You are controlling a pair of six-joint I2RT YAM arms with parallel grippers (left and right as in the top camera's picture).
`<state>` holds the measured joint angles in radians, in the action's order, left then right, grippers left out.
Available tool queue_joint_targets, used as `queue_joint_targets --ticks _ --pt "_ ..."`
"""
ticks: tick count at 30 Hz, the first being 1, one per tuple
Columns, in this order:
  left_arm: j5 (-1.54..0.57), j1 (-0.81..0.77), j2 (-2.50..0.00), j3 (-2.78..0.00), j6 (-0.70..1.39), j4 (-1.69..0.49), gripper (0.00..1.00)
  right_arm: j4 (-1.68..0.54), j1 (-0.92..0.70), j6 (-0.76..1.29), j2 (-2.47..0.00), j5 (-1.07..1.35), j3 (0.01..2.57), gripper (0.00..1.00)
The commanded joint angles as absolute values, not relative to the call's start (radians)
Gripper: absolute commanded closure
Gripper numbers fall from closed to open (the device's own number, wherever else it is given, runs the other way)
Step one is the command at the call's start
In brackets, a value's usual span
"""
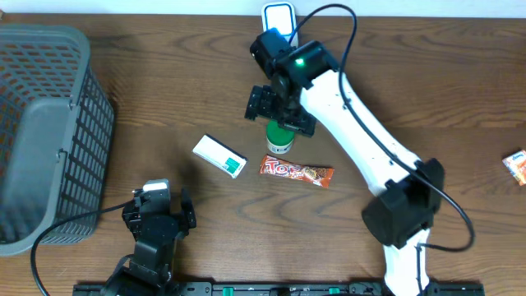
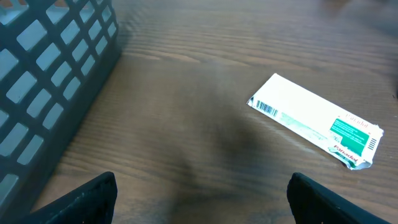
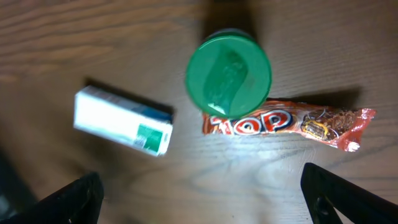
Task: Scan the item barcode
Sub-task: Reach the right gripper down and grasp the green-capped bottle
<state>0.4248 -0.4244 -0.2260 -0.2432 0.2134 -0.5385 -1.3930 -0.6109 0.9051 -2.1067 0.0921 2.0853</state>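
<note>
Three items lie mid-table: a white box with green print (image 1: 219,155), an orange candy bar (image 1: 297,172) and a small bottle with a green lid (image 1: 279,138). A barcode shows on the end of the white box (image 2: 314,120). My right gripper (image 1: 279,115) hangs open above the bottle and holds nothing. Its view looks down on the green lid (image 3: 228,73), the candy bar (image 3: 286,122) and the white box (image 3: 122,120), with the right gripper (image 3: 202,199) over bare wood. My left gripper (image 1: 160,207) is open near the front edge. In its own view the left gripper (image 2: 202,198) is empty, short of the box.
A grey mesh basket (image 1: 49,123) fills the left side, and the basket's wall (image 2: 50,81) stands close on the left of the left wrist view. A white and blue device (image 1: 279,16) stands at the back edge. A small packet (image 1: 515,164) lies at the far right.
</note>
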Motion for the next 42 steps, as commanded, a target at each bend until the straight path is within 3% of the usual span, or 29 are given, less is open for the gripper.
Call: queue_joint_targets --ticks 1,21,42 --pt "0.438 -0.422 -0.220 -0.245 0.223 -0.537 0.13 -1.391 -0.591 0.947 -2.199 0.076 2.085 0.03" --pt "0.438 -0.422 -0.220 -0.245 0.223 -0.537 0.13 -1.335 -0.540 0.881 -2.406 0.103 2.085 0.02" --pt "0.438 -0.422 -0.220 -0.245 0.223 -0.538 0.13 -1.298 -0.564 0.852 -2.455 0.105 2.085 0.02"
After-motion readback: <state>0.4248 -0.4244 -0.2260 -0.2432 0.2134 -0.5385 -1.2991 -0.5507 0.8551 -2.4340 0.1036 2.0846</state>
